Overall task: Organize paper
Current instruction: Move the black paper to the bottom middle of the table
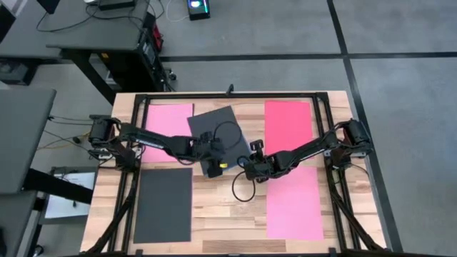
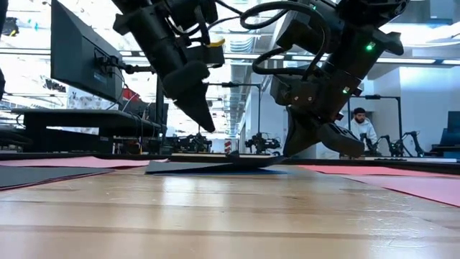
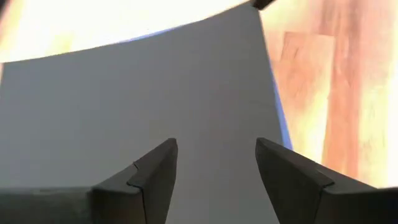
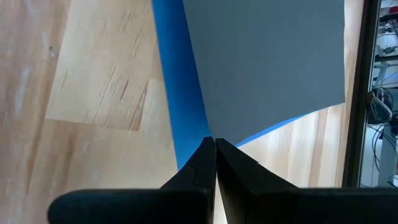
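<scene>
A dark grey sheet (image 1: 218,132) lies askew at the table's middle, on top of a blue sheet (image 4: 183,93) that shows only as a strip along its edges. My left gripper (image 3: 216,144) hangs open above the grey sheet (image 3: 155,93), well clear of it in the low view (image 2: 205,122). My right gripper (image 4: 215,140) is shut, with its tips down at the stack's right side (image 2: 316,147). A pink sheet (image 1: 169,121), a red sheet (image 1: 288,125), a second pink sheet (image 1: 294,207) and a second dark grey sheet (image 1: 164,205) lie flat around them. My right gripper comes slanting down from the table's right. Its shut fingertips meet a corner of the grey sheet (image 4: 211,127). I cannot tell whether any paper is between the fingers. The blue sheet lies on the table, but the grey sheet's corner is raised at my right gripper's tips.
A black metal frame (image 1: 228,96) runs around the table top, and both arm bases stand at the left and right edges. Bare wood (image 1: 228,207) shows between the near grey sheet and the near pink sheet. A person (image 2: 361,126) sits in the room behind.
</scene>
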You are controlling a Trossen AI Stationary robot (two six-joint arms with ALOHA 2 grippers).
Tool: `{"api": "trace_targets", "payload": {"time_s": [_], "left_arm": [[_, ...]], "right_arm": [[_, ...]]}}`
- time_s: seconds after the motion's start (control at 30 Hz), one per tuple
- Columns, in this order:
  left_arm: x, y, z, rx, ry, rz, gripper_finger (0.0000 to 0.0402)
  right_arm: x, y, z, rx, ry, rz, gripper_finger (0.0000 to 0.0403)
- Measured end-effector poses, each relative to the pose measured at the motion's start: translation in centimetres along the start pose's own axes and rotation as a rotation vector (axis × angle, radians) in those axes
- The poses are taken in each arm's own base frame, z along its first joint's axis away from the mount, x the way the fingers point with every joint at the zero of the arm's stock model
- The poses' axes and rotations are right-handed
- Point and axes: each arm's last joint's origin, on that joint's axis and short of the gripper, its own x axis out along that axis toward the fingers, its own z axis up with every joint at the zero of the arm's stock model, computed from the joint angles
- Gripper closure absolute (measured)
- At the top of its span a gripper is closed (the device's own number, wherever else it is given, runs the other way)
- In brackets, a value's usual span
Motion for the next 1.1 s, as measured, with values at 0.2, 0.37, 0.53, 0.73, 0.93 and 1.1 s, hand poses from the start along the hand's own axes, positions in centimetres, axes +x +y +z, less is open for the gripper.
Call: {"api": "trace_targets", "payload": {"time_s": [0.2, 0.37, 0.53, 0.73, 0.93, 1.1], "left_arm": [[0.0, 0.0, 0.1, -0.002, -0.009, 0.016, 0.0201], [0.1, 0.0, 0.1, 0.042, -0.010, 0.037, 0.0201], [0.3, -0.1, 0.0, 0.023, -0.011, 0.042, 0.0201], [0.3, -0.1, 0.1, -0.021, -0.017, 0.047, 0.0197], [0.8, -0.6, -0.2, -0.003, -0.003, 0.047, 0.0196], [1.4, -1.8, -0.6, 0.037, 0.002, 0.043, 0.0195]], "right_arm": [[0.0, 0.0, 0.0, 0.001, 0.001, -0.001, 0.0403], [0.0, 0.0, 0.0, 0.016, 0.000, 0.000, 0.0403], [0.0, 0.0, 0.0, 0.019, 0.000, 0.000, 0.0403], [0.0, 0.0, 0.0, 0.028, -0.001, 0.000, 0.0403], [0.1, -0.2, 0.0, 0.060, 0.002, 0.002, 0.0403], [0.5, -0.6, -0.2, 0.084, 0.008, 0.020, 0.0403]]}}
